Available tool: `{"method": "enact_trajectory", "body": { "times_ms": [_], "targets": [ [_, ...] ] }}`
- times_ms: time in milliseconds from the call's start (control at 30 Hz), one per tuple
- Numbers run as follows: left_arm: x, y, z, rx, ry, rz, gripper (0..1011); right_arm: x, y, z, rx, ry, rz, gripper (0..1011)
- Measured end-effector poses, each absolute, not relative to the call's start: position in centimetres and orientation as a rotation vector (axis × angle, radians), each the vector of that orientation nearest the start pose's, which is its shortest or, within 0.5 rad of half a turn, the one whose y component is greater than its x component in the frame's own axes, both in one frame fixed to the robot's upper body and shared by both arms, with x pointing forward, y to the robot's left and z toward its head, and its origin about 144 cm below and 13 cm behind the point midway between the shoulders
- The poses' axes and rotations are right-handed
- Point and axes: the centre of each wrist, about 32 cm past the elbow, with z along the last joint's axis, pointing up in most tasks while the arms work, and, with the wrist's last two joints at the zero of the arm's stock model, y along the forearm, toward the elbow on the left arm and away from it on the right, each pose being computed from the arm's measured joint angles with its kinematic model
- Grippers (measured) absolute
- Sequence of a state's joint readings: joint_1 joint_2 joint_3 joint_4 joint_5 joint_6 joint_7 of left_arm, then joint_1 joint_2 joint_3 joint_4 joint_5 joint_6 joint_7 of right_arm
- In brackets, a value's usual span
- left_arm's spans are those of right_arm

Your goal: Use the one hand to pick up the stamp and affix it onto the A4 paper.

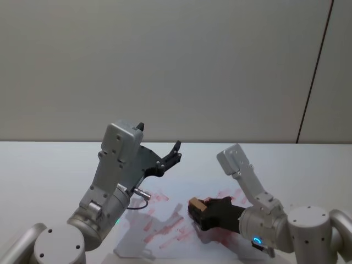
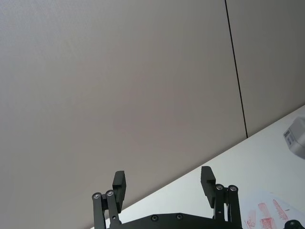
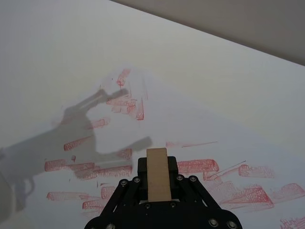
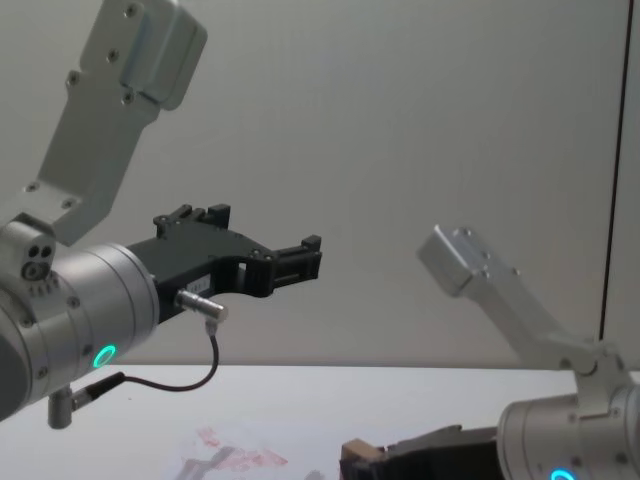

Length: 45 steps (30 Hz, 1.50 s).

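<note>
The right hand [image 1: 204, 215] reaches in low from the right near side of the white counter [image 1: 44, 165], its black fingers clamped on the two sides of the stamp [image 3: 157, 174]. The tan wooden block stands out past the fingertips, pointing left, over the middle of the A4 paper [image 1: 157, 245]. In the head view it seems to sit right at the sheet's surface, but whether it touches the paper or hangs just above it cannot be told. The paper lies flat at the near middle of the counter and carries many red ink marks [image 3: 198, 166], blocky prints and streaks, spread to the left and right of the stamp. A blue ring [image 1: 257, 241] glows on the right wrist. The left hand [image 2: 162, 183] is raised well above the counter on the left, fingers spread apart and gripping nothing, aimed toward the far wall [image 2: 143, 71].
</note>
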<state>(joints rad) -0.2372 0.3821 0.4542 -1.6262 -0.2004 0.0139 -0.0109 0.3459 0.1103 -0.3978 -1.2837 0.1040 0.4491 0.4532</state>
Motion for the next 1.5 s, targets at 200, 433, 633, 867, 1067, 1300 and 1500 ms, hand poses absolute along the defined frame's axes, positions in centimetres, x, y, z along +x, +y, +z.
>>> {"method": "enact_trajectory", "body": {
  "times_ms": [200,433,633,867,1067,1300,1500],
  "targets": [
    [49.2,19.8,120.4,0.061,-0.268,1.124,1002,53.7,-14.9,115.5,-0.419,0.256,-0.785,221],
    [49.2,19.8,120.4,0.061,-0.268,1.124,1002,53.9,-14.9,115.2,-0.416,0.238,-0.797,221],
    [49.2,19.8,120.4,0.061,-0.268,1.124,1002,54.2,-14.8,115.2,-0.393,0.221,-0.811,221],
    [49.2,19.8,120.4,0.061,-0.268,1.124,1003,54.6,-14.5,116.2,-0.316,0.204,-0.822,221],
    [49.2,19.8,120.4,0.061,-0.268,1.124,1002,54.8,-14.6,117.9,-0.230,0.198,-0.838,221],
    [49.2,19.8,120.4,0.061,-0.268,1.124,1002,54.6,-16.0,120.4,-0.133,0.206,-0.890,221],
    [49.2,19.8,120.4,0.061,-0.268,1.124,1002,53.7,-18.3,121.7,-0.095,0.224,-0.959,221]
  ]
}}
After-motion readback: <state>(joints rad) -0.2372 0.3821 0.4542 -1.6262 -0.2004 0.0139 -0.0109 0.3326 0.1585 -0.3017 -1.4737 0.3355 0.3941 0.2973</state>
